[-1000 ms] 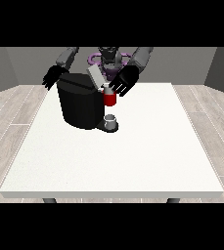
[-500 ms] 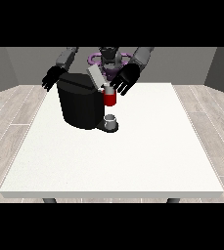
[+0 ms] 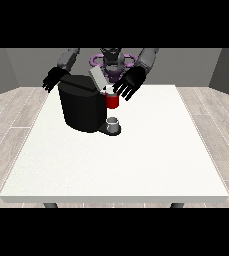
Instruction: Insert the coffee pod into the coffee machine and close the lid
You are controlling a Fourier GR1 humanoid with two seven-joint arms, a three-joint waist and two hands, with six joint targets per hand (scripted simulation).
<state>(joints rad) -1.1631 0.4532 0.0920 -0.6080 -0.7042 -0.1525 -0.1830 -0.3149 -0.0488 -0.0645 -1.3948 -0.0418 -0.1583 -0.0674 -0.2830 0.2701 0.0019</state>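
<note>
- Coffee pod [image 3: 109, 90]: one small pale shape sits at the top of the red part of the machine, just below the fingers of the hand at the view's right; whether it is seated in the slot or only resting at its mouth cannot be told
- Coffee machine [image 3: 81, 107]: one, black and boxy, standing on the far half of the table, left of the middle; its red brewing head [image 3: 112, 101] juts out on the side nearer the view's right
- Lid [image 3: 97, 78]: one grey flap, raised and tilted up from the machine's top, so the machine is not closed
- Cup [image 3: 113, 122]: one small grey cup stands on the machine's dark base directly under the red head
- No brand, label or writing can be read on the machine, the pod or the cup
- Hand at the view's right [image 3: 129, 83]: fingers spread and straight, pointing down towards the pod and the red head, curled round nothing; whether the fingertips touch the pod cannot be told
- Hand at the view's left [image 3: 52, 80]: fingers loosely extended, holding nothing, just beside the machine's upper left corner; contact with it cannot be told
- Table [image 3: 136, 165]: one large white top; the machine and cup are the only things standing on it
- Two arms reach from the robot at the far edge
</note>
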